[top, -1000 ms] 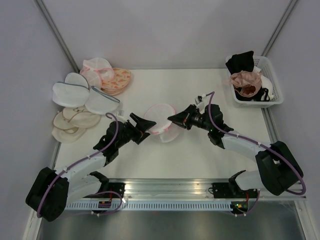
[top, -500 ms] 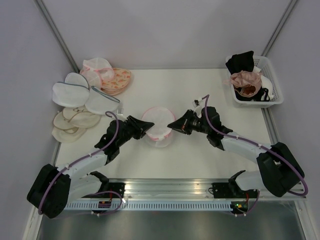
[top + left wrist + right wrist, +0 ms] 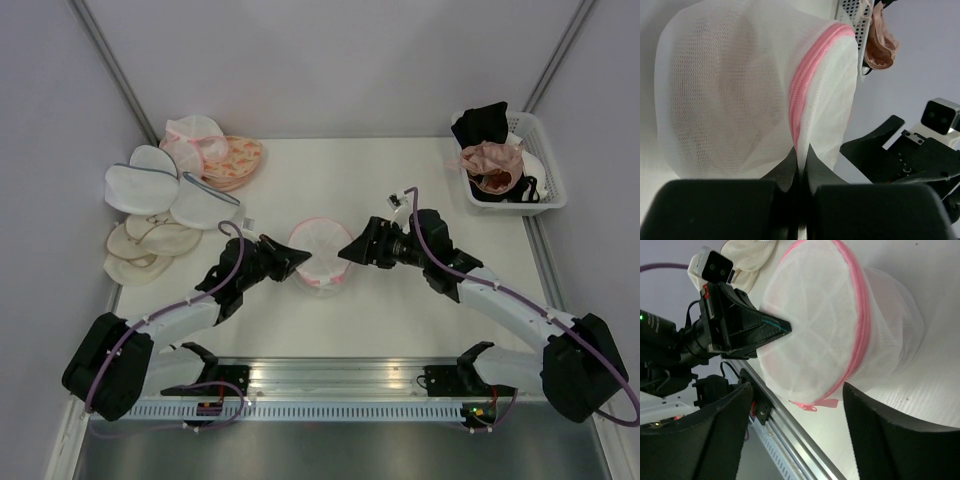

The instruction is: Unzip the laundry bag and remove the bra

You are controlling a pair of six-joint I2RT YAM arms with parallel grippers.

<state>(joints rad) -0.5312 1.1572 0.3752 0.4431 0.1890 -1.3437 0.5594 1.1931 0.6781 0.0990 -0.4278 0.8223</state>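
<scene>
The laundry bag (image 3: 320, 252): who has it now?

— The left gripper (image 3: 300, 258). A second ago its jaws stood wide while the right gripper (image 3: 350, 250) held the pouch; that has swapped. The left fingers are now pressed together on a fold of mesh at the zipper rim (image 3: 812, 60), and the right fingers are spread and touch nothing.

— And where does the bag sit?

— Directly ahead of the left fingertips, between the two grippers, held up above the table (image 3: 400, 180).

— What does the swap buy?

— My guess is that the left arm anchors the rim so the right one is free for the pull tab (image 3: 812, 405), which hangs just in front of its open fingers. What shows of the zipper looks closed.

— Materials?

— Fine, translucent white mesh, soft and half-domed, with only the pink toothed rim giving it shape. Of the bra I see only a pale blur through the mesh, presumably still inside.
</scene>
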